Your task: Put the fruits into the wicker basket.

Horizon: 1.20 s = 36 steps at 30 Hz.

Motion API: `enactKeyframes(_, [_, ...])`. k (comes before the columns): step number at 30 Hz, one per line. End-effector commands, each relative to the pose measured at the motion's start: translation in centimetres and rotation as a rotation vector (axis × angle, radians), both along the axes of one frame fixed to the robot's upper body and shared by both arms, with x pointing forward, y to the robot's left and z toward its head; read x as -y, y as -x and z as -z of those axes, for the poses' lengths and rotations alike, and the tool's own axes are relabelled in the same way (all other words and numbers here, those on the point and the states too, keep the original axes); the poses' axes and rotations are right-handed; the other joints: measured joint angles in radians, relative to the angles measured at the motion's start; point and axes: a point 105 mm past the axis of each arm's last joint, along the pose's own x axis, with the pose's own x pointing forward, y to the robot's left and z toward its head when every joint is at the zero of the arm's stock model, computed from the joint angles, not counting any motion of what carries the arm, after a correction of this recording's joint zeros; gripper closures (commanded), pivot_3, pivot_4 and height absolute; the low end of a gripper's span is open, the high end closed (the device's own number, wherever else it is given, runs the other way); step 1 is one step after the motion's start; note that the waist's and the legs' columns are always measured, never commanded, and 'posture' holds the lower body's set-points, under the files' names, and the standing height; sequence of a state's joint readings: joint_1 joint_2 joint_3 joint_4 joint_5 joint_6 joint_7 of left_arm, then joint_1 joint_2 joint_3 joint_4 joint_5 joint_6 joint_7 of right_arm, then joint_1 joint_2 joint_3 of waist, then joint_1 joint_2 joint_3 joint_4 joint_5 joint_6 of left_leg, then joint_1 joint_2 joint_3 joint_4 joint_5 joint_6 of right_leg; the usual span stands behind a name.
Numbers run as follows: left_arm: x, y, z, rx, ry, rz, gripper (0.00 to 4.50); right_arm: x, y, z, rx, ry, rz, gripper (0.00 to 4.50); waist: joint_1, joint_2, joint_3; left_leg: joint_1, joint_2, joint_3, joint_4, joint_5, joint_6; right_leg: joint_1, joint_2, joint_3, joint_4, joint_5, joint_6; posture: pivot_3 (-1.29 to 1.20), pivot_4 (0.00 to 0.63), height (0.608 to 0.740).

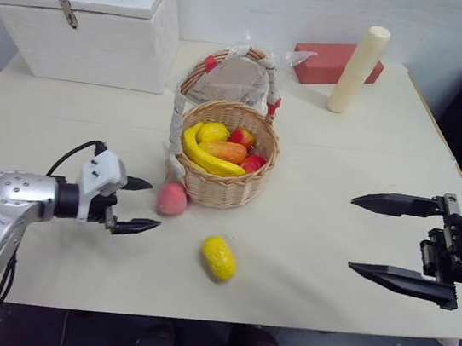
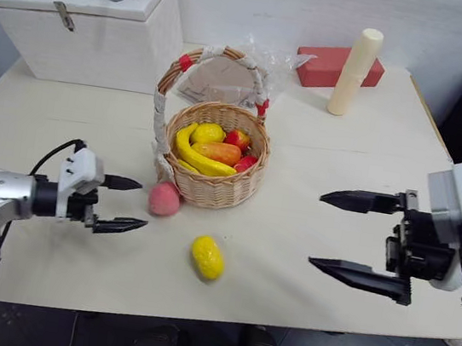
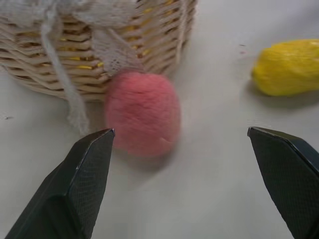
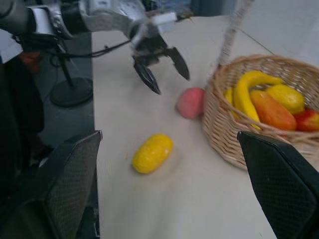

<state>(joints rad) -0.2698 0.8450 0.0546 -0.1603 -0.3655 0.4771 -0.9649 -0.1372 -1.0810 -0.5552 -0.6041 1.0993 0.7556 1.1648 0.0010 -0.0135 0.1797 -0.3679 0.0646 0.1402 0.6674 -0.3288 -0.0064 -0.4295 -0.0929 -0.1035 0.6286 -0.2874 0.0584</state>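
i see both claws spread apart and empty, left gripper [image 1: 142, 206] near the peach [image 1: 172, 199] touching the wicker basket [image 1: 220, 189], lemon [image 1: 219, 257] just in front of that basket, right gripper [image 1: 385, 238] well apart.

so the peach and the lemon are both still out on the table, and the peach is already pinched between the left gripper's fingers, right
Not quite. The peach and the lemon are both on the table outside the wicker basket, but the peach is not pinched. The left wrist view shows the left gripper open, its fingers short of the peach with bare table between.
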Motion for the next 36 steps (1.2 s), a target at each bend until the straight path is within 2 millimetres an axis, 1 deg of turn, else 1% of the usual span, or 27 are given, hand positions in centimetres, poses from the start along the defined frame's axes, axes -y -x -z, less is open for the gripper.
enactKeyframes(1, [0.4, -1.3, 0.4, 0.032, -0.009, -0.019, 0.00, -0.4, 0.2, -0.3, 0.013, -0.002, -0.001, 0.02, 0.000, 0.000, 0.000, 0.000, 0.000, 0.000, 0.000, 0.000, 0.001, 0.000, 0.000, 0.000, 0.000, 0.000, 0.001, 0.00, 0.150, 0.740])
enactKeyframes(6, [1.4, -2.7, 1.7, 0.031, 0.002, -0.041, 0.00, -0.1, -0.2, 0.0, 0.012, -0.013, 0.047, 0.02, 0.001, -0.001, 0.000, -0.001, -0.001, 0.002, 0.003, 0.000, 0.003, 0.000, 0.000, 0.000, -0.001, 0.001, 0.002, 0.00, 0.150, 0.740])
enactKeyframes(9, [1.7, -2.7, 2.1, 0.021, 0.012, -0.032, 0.60, 0.2, -0.4, 0.1, 0.010, -0.014, 0.066, 0.00, 0.000, -0.001, 0.000, -0.001, 0.000, 0.002, 0.004, 0.000, 0.004, 0.000, 0.000, 0.000, 0.000, 0.001, 0.003, 0.00, 0.150, 0.740])
enactKeyframes(13, [1.9, -1.9, 1.9, 0.017, 0.031, 0.007, 1.85, 0.6, -0.7, 0.2, 0.012, -0.015, 0.090, 0.00, -0.001, -0.001, 0.000, -0.002, 0.000, 0.002, 0.009, -0.001, 0.004, 0.000, -0.001, 0.000, 0.001, 0.002, 0.003, 0.00, 0.150, 0.740])
enactKeyframes(15, [2.1, -1.0, 1.7, 0.013, 0.032, 0.049, 2.14, 0.7, -1.0, 0.3, 0.013, -0.022, 0.099, 0.00, -0.003, -0.001, 0.000, -0.001, 0.000, 0.002, 0.010, -0.001, 0.005, 0.001, -0.002, 0.001, 0.002, 0.002, 0.003, 0.00, 0.150, 0.740])
enactKeyframes(18, [2.7, 0.8, 0.8, -0.004, 0.058, 0.128, 2.18, 0.6, -0.6, 0.3, 0.018, -0.024, 0.096, 0.00, -0.002, -0.002, 0.000, -0.002, 0.001, 0.002, 0.011, -0.001, 0.005, 0.001, -0.003, 0.001, 0.002, 0.002, 0.003, 0.00, 0.150, 0.740])
enactKeyframes(20, [3.5, 2.4, -0.5, -0.032, 0.104, 0.198, 2.18, 0.5, -0.4, 0.2, 0.019, -0.030, 0.095, 0.00, -0.002, -0.002, 0.000, -0.002, 0.001, 0.001, 0.012, -0.001, 0.005, 0.001, -0.003, 0.002, 0.002, 0.002, 0.003, 0.00, 0.150, 0.740])
enactKeyframes(22, [4.2, 3.2, -1.7, -0.026, 0.133, 0.227, 2.18, 0.5, -0.4, 0.2, 0.019, -0.033, 0.097, 0.00, -0.001, -0.002, 0.000, -0.002, 0.001, 0.001, 0.012, -0.001, 0.005, 0.001, -0.004, 0.004, 0.002, 0.002, 0.003, 0.00, 0.150, 0.740])
enactKeyframes(24, [5.3, 2.7, -3.3, 0.017, 0.170, 0.212, 2.18, 0.5, -0.3, 0.2, 0.021, -0.035, 0.098, 0.00, 0.004, -0.002, 0.000, -0.002, 0.000, 0.000, 0.012, -0.001, 0.005, 0.002, -0.004, 0.006, 0.002, 0.002, 0.003, 0.00, 0.150, 0.740])
enactKeyframes(26, [6.4, 1.8, -4.9, 0.062, 0.200, 0.172, 2.18, 0.3, -0.2, 0.1, 0.024, -0.038, 0.098, 0.00, 0.013, -0.002, 0.000, -0.003, -0.001, -0.002, 0.013, -0.002, 0.006, 0.003, -0.003, 0.007, 0.002, 0.003, 0.004, 0.00, 0.150, 0.740])
enactKeyframes(30, [8.9, -0.5, -7.6, 0.139, 0.249, 0.050, 2.18, 0.2, -0.2, -0.3, 0.043, -0.049, 0.110, 0.00, 0.021, -0.002, 0.001, -0.002, -0.001, 0.000, 0.014, -0.001, 0.008, 0.004, 0.000, 0.010, 0.001, 0.007, 0.005, 0.00, 0.150, 0.740])
enactKeyframes(33, [10.2, -1.3, -8.7, 0.171, 0.254, -0.005, 2.18, 0.4, -0.5, -0.5, 0.067, -0.052, 0.148, 0.00, 0.022, -0.003, 0.001, -0.002, -0.002, 0.001, 0.014, 0.000, 0.008, 0.004, 0.001, 0.012, 0.000, 0.009, 0.006, 0.00, 0.150, 0.740])
enactKeyframes(36, [10.7, -2.1, -9.3, 0.201, 0.249, -0.067, 2.18, 0.5, -0.4, -0.5, 0.072, -0.053, 0.166, 0.00, 0.019, -0.003, 0.001, -0.002, -0.002, 0.004, 0.014, 0.000, 0.008, 0.003, 0.003, 0.014, -0.001, 0.009, 0.007, 0.00, 0.150, 0.740])
